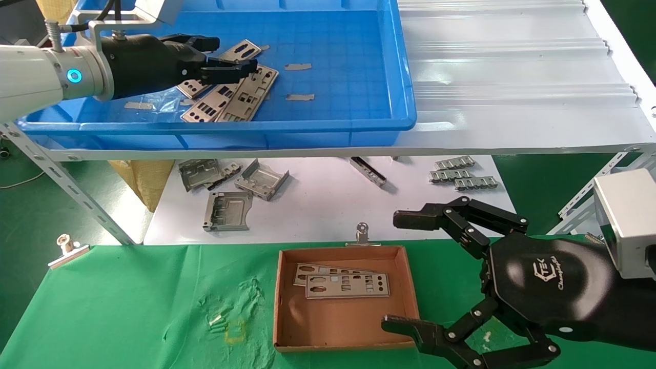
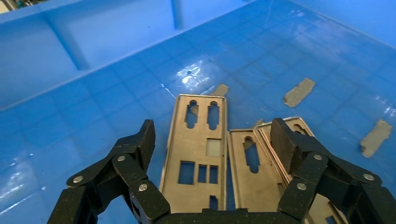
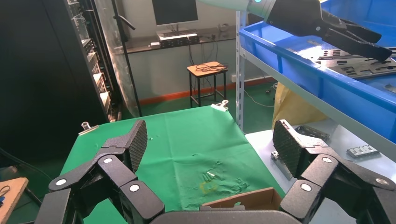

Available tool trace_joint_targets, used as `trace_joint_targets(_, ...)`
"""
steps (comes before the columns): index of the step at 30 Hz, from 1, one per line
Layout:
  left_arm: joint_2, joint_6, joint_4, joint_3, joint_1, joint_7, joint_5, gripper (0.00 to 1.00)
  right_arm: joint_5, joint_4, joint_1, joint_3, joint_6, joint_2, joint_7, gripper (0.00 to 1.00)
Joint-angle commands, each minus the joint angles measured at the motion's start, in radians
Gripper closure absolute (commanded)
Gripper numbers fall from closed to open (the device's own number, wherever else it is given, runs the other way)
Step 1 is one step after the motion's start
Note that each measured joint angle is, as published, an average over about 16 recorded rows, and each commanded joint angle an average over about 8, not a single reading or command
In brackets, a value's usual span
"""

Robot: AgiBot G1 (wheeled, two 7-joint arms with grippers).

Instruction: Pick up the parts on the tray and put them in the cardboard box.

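Several silver plates [image 1: 241, 92] lie overlapped on the floor of the blue tray [image 1: 348, 51], at its left. My left gripper [image 1: 225, 56] is open and empty, hovering just over them; in the left wrist view one plate [image 2: 198, 154] lies between its open fingers [image 2: 140, 144] and another plate [image 2: 254, 177] beside it. Two plates [image 1: 346, 284] lie in the brown cardboard box [image 1: 287, 307] on the green cloth. My right gripper [image 1: 397, 271] is open and empty, to the right of the box, near its right wall.
Tan tape scraps [image 1: 298, 66] stick to the tray floor. Bent grey brackets [image 1: 228, 210] and small ridged strips [image 1: 464, 177] lie on the white sheet under the shelf. A clip [image 1: 363, 233] stands behind the box and another clip [image 1: 66, 248] at the cloth's left corner.
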Motion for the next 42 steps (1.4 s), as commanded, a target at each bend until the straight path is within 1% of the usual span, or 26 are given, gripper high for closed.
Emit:
trace_joint_targets(1, 0.002, -0.007, 0.000, 0.003, -0.001, -0.002, 0.004, 1.00, 0.000, 0.000, 0.000, 0.000, 0.000, 0.000, 0.000, 0.00)
trace_joint_targets(19, 0.005, -0.035, -0.008, 0.020, -0.010, 0.005, 0.029, 1.00, 0.000, 0.000, 0.000, 0.000, 0.000, 0.000, 0.000, 0.00)
trace_joint_targets(34, -0.004, -0.036, -0.017, 0.007, -0.021, 0.013, 0.010, 1.00, 0.000, 0.000, 0.000, 0.000, 0.000, 0.000, 0.000, 0.00)
trace_joint_targets(42, -0.016, -0.010, -0.025, -0.006, -0.040, 0.015, -0.009, 1.00, 0.000, 0.000, 0.000, 0.000, 0.000, 0.000, 0.000, 0.00)
